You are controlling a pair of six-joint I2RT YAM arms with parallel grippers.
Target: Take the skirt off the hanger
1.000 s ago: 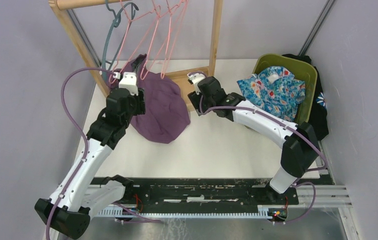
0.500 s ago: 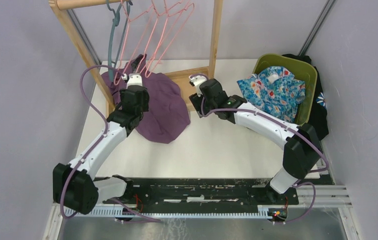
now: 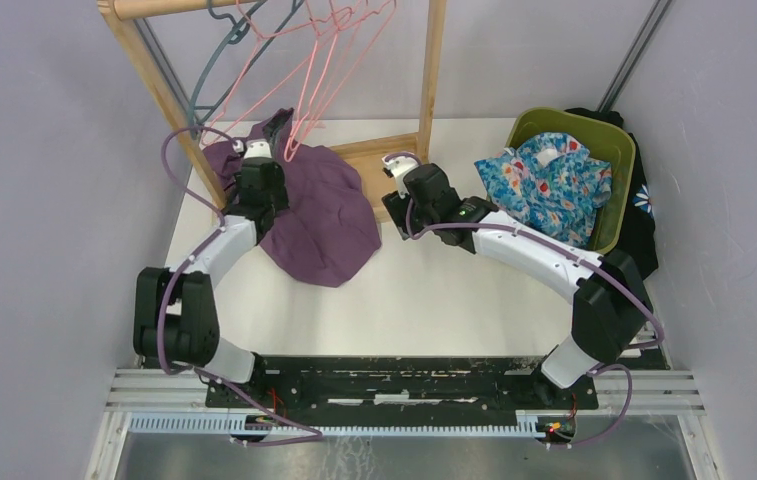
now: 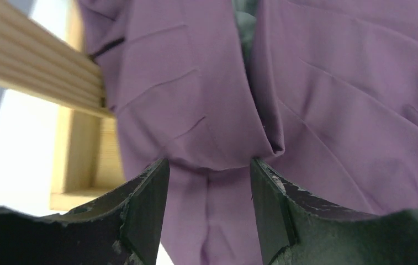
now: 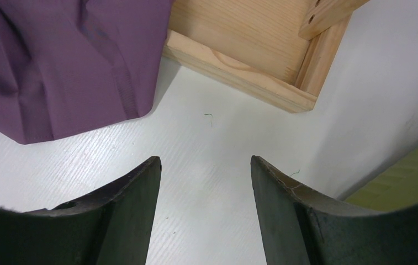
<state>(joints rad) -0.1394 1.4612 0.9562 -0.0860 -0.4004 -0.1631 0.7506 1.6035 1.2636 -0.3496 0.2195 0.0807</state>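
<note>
The left tool (image 4: 209, 163) is much the nearer of the two. The skirt (image 3: 324, 215) lies straight ahead of its tips and up against them, with a soft fold of cloth bulging down into the gap. Its jaws stand partly apart and pinch nothing that I can see; the fold sits between them, loose. The right tool (image 5: 205, 165) hangs over bare worktop (image 3: 434, 290), its jaws likewise apart and empty. The skirt's edge lies ahead and to its left, and the wooden rack base (image 5: 239, 61) is straight ahead.

The skirt's long axis starts at a raised peak just beyond the left tool, up by the pink hangers (image 3: 306, 95). From there it runs back past the tool's right side to a rounded hem lying flat on the worktop beside the arm. So most of it rests down and only the far peak is lifted (whether a clip or a hook holds it there, the views don't show). The coming move, as I judge it, turns on closing over that fold ahead and drawing it back toward the arm's own base — away from the hangers.

The cloth is plain purple, matte and thin, creased in long soft folds — it should bunch easily.
</note>
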